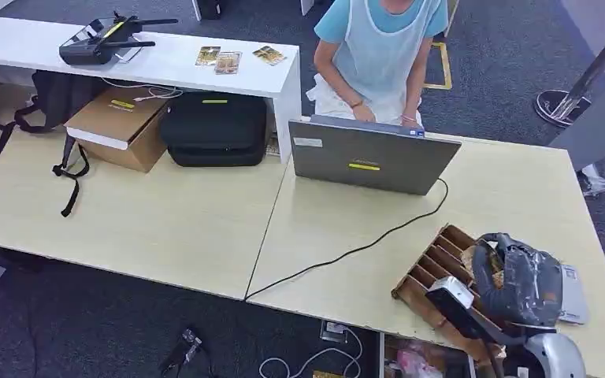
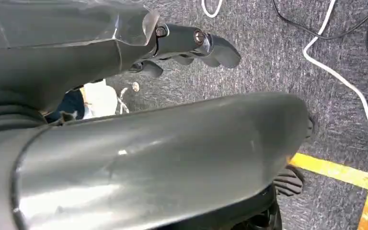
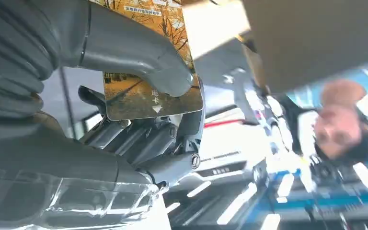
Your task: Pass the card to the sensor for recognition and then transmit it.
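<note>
Closest to my right wrist camera is the card point(image 3: 146, 91), pinned by the thick thumb of my right hand point(image 3: 139, 129) against the darker fingers point(image 3: 139, 143) behind it. Its face carries an autumn scene of yellow trees along a path, a line of small print at one end and a small white arrow mark near the other; the corners are rounded. From the head view, that hand point(image 1: 520, 279) sits at the near right corner of the pale wooden table point(image 1: 512, 189), over a brown slotted wooden rack point(image 1: 429, 272); I cannot make out the card from there. A flat grey device point(image 1: 573, 295) lies just beside the hand, partly under it.

Further out, a grey laptop point(image 1: 370, 153) stands open with its back to me, a black cable point(image 1: 347, 253) trailing from it across the table. A person in a blue shirt point(image 1: 382, 55) sits behind it. Three more cards point(image 1: 228, 59) and a black controller point(image 1: 98, 39) lie on the white counter point(image 1: 173, 67).

My left hand point(image 2: 187, 45) hangs over grey carpet point(image 2: 278, 62), fingers loosely apart and holding nothing.
</note>
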Controlling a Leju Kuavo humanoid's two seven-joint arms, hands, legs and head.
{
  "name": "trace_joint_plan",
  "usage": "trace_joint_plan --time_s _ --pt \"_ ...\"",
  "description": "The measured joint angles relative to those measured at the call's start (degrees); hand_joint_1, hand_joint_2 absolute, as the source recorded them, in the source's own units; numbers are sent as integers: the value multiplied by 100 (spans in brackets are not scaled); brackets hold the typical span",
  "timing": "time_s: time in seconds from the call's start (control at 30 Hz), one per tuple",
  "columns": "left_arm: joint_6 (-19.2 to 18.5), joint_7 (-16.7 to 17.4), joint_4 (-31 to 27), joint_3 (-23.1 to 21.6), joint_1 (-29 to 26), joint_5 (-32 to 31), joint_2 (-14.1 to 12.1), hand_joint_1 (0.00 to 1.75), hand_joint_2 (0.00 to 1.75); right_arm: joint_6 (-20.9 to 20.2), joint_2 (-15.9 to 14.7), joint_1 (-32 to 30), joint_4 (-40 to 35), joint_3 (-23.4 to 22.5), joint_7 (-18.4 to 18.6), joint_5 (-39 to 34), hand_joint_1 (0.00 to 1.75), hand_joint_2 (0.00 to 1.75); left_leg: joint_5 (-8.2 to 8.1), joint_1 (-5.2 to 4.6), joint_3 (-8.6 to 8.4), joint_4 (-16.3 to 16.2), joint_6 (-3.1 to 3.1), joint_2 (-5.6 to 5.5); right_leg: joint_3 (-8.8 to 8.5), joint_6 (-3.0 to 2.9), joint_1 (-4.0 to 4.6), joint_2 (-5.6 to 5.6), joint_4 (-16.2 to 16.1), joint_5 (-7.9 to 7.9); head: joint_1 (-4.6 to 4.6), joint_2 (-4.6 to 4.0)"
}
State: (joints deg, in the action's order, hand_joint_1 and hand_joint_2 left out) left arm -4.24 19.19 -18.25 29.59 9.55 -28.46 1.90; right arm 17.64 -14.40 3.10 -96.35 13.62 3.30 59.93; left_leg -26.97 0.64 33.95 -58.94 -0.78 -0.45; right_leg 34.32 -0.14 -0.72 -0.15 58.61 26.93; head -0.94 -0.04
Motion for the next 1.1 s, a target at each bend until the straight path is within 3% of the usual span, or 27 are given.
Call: trace_joint_plan --time_s 0.2,0.43,0.6,0.8,1.1 --pt "-94 0 4 -138 171 -184 11 0 0 -586 31 952 182 193 -164 -597 175 175 9 0 2 0 0 4 -2 -4 0 4 3 -7 0 0" --pt "-151 0 35 -363 449 -260 68 0 0 -1493 328 2952 1568 665 -339 -1294 175 175 28 1 1 0 -11 17 7 -14 0 15 8 -27 0 0" --pt "-146 0 44 -430 521 -162 105 0 0 -1642 759 4388 2994 1019 -470 -1447 175 175 33 2 3 0 -17 15 14 -16 1 16 15 -29 2 0" --pt "-140 0 94 -463 587 -109 112 0 0 -1681 1258 5586 4527 1278 -391 -1477 175 175 33 2 7 0 -18 10 20 -16 2 13 16 -28 0 0" --pt "-155 0 147 -654 711 -262 166 0 0 -1781 1519 6455 5893 1379 -330 -1600 175 175 33 0 10 -2 -18 7 21 -15 0 9 14 -29 0 0"
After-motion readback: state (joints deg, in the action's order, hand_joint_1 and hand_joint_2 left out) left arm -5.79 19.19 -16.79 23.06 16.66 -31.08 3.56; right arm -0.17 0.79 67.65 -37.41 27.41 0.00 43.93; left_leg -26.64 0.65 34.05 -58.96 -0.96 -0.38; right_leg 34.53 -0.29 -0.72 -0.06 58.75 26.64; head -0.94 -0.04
